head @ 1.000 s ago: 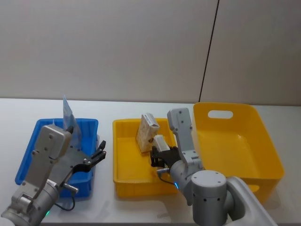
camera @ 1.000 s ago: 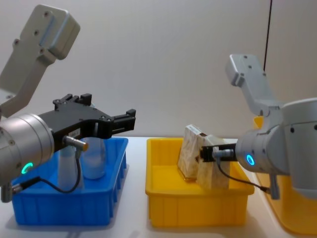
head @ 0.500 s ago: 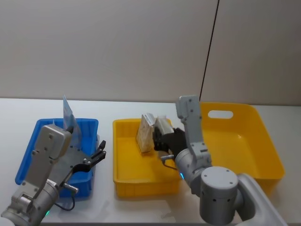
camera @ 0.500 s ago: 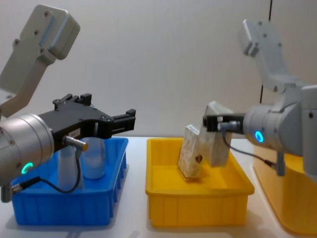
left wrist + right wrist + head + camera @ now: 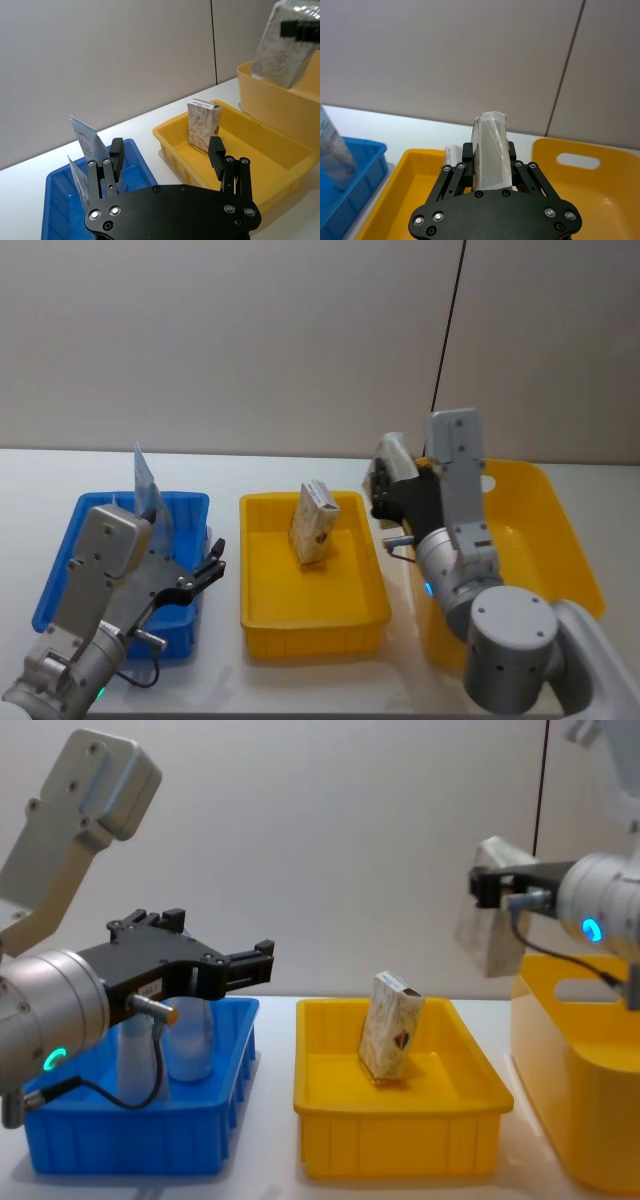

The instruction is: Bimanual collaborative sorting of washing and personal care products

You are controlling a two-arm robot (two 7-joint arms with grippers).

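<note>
1. Your right gripper [image 5: 489, 152] has its fingers clamped on a beige carton [image 5: 490, 940]. It holds the carton raised above and just to the right of the yellow tray [image 5: 310, 625], near the facing rim of the deep yellow bin [image 5: 560, 540] that stands on the tray's right.
2. That carton is not yet in the bin, so this transfer looks about half done.
3. A second carton [image 5: 314, 525] stands tilted inside the tray, towards its back; it is likely next.
4. Left of the tray, the pale-blue tubes [image 5: 145, 480] stand in the blue bin [image 5: 62, 560] and look sorted.
5. Your left gripper [image 5: 212, 562] hovers between that bin and the tray, fingers spread, holding nothing.
</note>
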